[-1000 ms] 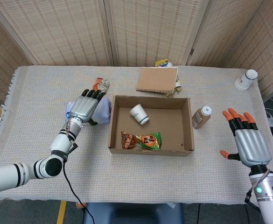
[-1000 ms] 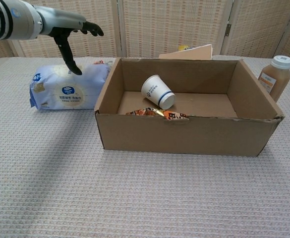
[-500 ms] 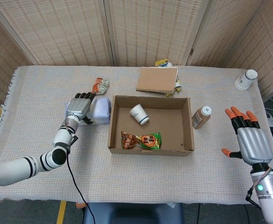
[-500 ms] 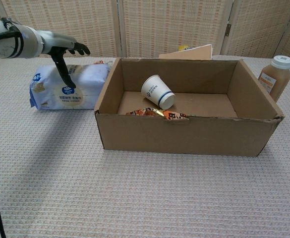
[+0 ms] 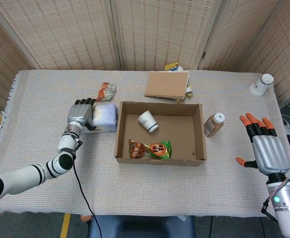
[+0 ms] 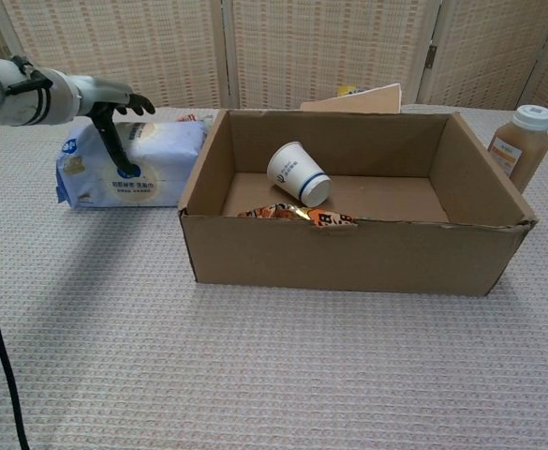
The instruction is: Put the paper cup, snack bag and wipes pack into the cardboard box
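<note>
Bottle (image 5: 213,124) beside cardboard box (image 5: 159,156), notebook (image 5: 167,85) behind, crumpled wrapper (image 5: 105,90)

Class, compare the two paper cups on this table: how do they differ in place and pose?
The paper cup in the cardboard box lies tipped on its side inside the cardboard box; the paper cup at the far right corner lies out on the tablecloth, far from the box. Both are white, and neither hand touches them.

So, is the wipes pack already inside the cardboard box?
No, the wipes pack lies on the table outside the cardboard box, beside its left wall, with the left hand on it.
</note>
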Controlling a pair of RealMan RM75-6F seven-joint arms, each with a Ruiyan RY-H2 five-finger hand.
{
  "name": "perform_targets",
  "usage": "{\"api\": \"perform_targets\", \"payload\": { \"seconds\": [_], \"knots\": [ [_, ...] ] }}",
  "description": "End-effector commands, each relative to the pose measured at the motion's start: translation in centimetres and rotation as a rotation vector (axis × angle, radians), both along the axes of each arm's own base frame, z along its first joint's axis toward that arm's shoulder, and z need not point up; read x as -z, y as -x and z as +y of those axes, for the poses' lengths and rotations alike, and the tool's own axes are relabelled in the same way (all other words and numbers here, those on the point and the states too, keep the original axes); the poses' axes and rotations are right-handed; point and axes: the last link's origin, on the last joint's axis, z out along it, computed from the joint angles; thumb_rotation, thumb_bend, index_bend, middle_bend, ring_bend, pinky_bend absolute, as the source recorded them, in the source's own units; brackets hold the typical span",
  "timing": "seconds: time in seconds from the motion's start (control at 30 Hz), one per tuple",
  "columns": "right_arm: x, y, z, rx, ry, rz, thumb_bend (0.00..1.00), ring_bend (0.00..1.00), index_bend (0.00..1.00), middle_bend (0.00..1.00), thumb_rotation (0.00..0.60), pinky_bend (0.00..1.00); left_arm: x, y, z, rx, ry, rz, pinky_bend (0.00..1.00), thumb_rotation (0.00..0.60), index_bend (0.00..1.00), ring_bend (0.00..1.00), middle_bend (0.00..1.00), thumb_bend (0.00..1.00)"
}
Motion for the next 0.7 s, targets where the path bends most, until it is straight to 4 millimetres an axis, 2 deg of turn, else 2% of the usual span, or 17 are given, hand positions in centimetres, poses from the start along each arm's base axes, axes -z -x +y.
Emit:
{"api": "perform_targets", "payload": {
  "seconds": [0.03, 0.17, 0.27, 0.33, 0.4, 0.5, 0.6, 0.7],
  "knots": [
    [0.1, 0.0, 0.0, 0.000, -0.002, 0.001, 0.04, 0.00, 0.07, 0.00, 0.600, 0.00, 0.2, 0.6, -0.1, -0.014, 0.019, 0.030, 0.07, 0.600, 0.00, 0.00, 0.00, 0.12],
    [0.1, 0.0, 0.0, 0.000, -0.004, 0.001, 0.04, 0.00, 0.07, 0.00, 0.600, 0.00, 0.2, 1.2, 0.0, -0.023, 0.015, 0.073, 0.09, 0.600, 0.00, 0.00, 0.00, 0.14],
    [0.1, 0.0, 0.0, 0.002, -0.004, 0.003, 0.04, 0.00, 0.07, 0.00, 0.600, 0.00, 0.1, 1.6, 0.2, -0.018, -0.020, 0.125, 0.18, 0.600, 0.00, 0.03, 0.03, 0.25],
    [0.2, 0.1, 0.0, 0.003, -0.005, 0.004, 0.04, 0.00, 0.07, 0.00, 0.600, 0.00, 0.1, 1.9, 0.2, -0.018, -0.029, 0.148, 0.29, 0.600, 0.07, 0.15, 0.15, 0.31],
    [0.2, 0.1, -0.1, 0.005, -0.007, 0.005, 0.04, 0.00, 0.07, 0.00, 0.600, 0.00, 0.1, 2.0, 0.2, -0.019, -0.042, 0.159, 0.43, 0.600, 0.24, 0.31, 0.34, 0.33],
    [0.3, 0.0, -0.1, 0.005, -0.009, 0.005, 0.04, 0.00, 0.07, 0.00, 0.600, 0.00, 0.1, 2.2, 0.2, -0.001, -0.076, 0.175, 0.58, 0.600, 0.45, 0.48, 0.54, 0.35],
    [0.2, 0.0, 0.0, 0.004, -0.006, 0.004, 0.04, 0.00, 0.07, 0.00, 0.600, 0.00, 0.0, 2.5, 0.2, 0.018, -0.082, 0.186, 0.71, 0.600, 0.61, 0.61, 0.70, 0.37],
    [0.1, 0.0, 0.0, 0.003, -0.003, 0.002, 0.04, 0.00, 0.07, 0.00, 0.600, 0.00, -0.4, 2.2, 0.2, 0.042, -0.096, 0.190, 0.76, 0.600, 0.69, 0.68, 0.79, 0.39]
  ]
}}
